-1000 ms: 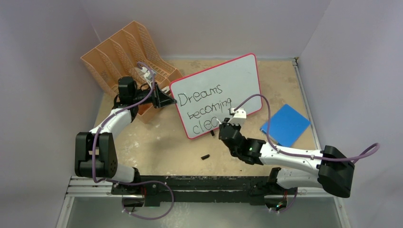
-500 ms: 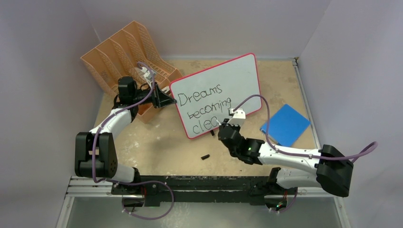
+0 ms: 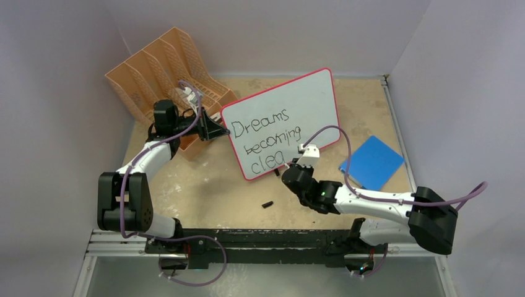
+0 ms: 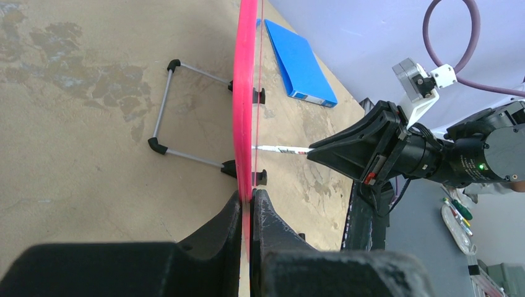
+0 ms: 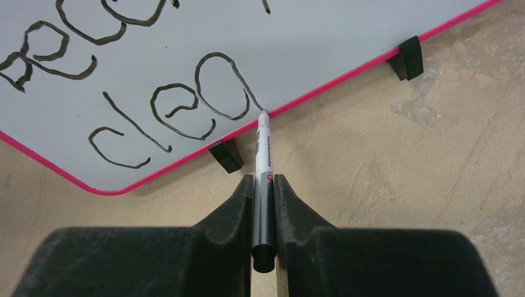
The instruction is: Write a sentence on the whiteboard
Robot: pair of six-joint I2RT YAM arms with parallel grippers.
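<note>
Mid-word on line three: "clea" is down, "r" not yet written.
Right gripper point(image 5: 263, 180) is clamped on the marker point(image 5: 264, 148), tip touching the whiteboard point(image 3: 312, 99) at the tail of the "a", just above the bottom frame. The sentence point(image 3: 271, 141) reads "Dreams becoming clea". Left gripper point(image 4: 249, 198) pinches the board's left edge, likely bracing the propped board against pen pressure. Orange file rack point(image 3: 158, 65) sits behind.

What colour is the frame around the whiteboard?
Bright pink-red. The whiteboard is seen edge-on in the left wrist view, where its frame shows best.
</note>
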